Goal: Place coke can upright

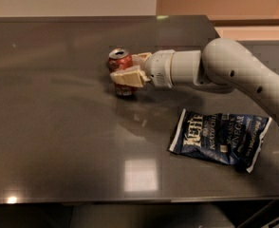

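The coke can [120, 63], red with a silver top, stands nearly upright on the dark table [59, 127], a little left of centre toward the back. My gripper [125, 69] reaches in from the right on the white arm [215, 68] and its cream fingers [128, 77] are opening around the can's middle. The can's bottom end rests on or just above the tabletop; the front finger hides part of its body.
A dark blue chip bag [218, 137] lies flat on the table to the right of and nearer than the can. The table's front edge [130, 201] runs along the bottom of the view. A wall stands behind the table.
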Controlling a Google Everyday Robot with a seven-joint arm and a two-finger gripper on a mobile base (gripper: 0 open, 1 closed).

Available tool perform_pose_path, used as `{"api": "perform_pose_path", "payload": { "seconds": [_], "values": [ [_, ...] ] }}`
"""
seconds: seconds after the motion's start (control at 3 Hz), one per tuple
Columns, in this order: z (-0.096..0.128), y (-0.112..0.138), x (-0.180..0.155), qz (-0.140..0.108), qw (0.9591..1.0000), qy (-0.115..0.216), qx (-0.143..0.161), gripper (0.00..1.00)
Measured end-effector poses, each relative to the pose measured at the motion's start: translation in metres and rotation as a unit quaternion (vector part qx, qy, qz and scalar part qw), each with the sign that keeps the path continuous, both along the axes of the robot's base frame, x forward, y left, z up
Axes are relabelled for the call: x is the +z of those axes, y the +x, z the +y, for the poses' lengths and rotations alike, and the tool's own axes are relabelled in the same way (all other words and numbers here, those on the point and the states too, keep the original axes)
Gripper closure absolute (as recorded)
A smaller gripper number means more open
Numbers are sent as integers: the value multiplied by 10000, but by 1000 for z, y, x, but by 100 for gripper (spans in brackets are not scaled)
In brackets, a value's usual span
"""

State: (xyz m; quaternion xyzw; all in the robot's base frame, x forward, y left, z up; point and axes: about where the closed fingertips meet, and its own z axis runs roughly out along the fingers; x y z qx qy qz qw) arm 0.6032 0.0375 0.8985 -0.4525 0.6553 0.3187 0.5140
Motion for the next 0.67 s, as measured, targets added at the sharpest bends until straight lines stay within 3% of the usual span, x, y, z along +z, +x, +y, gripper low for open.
{"api": "perform_pose_path", "payload": {
  "seconds": [0.33, 0.67],
  "values": [
    [2, -1, 0, 0, 10000, 0, 19, 0],
    [2, -1, 0, 0, 10000, 0, 20, 0]
  ]
}}
